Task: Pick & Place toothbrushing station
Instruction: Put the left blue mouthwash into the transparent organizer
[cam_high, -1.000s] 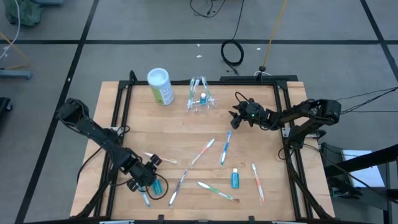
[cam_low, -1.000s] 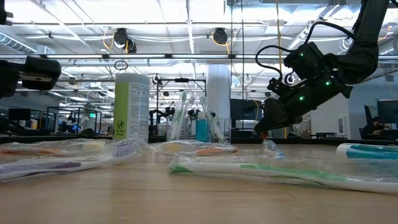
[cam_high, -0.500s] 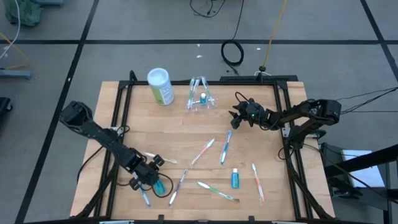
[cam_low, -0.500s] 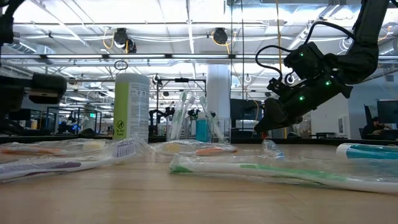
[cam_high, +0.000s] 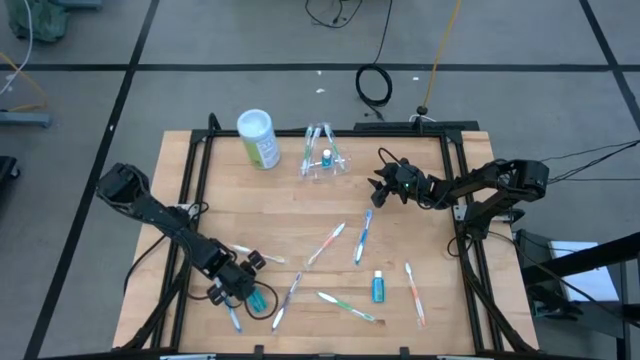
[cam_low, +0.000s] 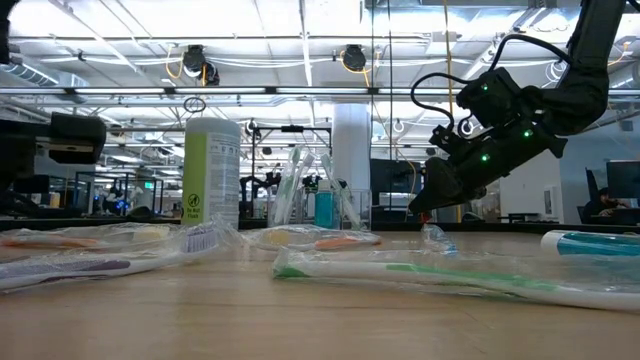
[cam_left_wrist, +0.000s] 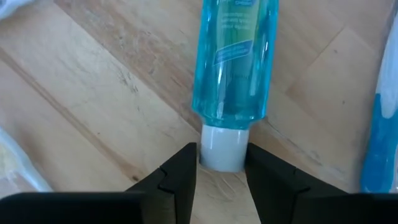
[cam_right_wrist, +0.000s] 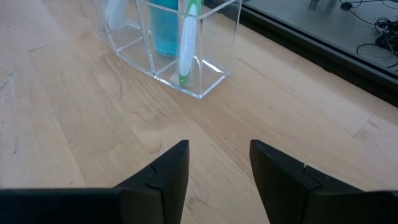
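Toothbrushing station (cam_high: 322, 157) stood upper centre of the high view, beside green canister (cam_high: 257, 138). Left gripper (cam_left_wrist: 222, 169), lower left there, straddled the white cap of a blue bottle (cam_left_wrist: 235, 59) lying on table (cam_high: 290, 205). Right gripper (cam_right_wrist: 219, 163) hovered spread, empty, right of station.

The right pincer (cam_right_wrist: 219, 163) stands parted over bare wooden surface (cam_right_wrist: 74, 124), holding nothing. At about eleven o'clock ahead sits the clear toothbrushing station (cam_right_wrist: 186, 56), a green-and-white toothbrush (cam_right_wrist: 186, 43) and blue tube (cam_right_wrist: 163, 28) upright inside.
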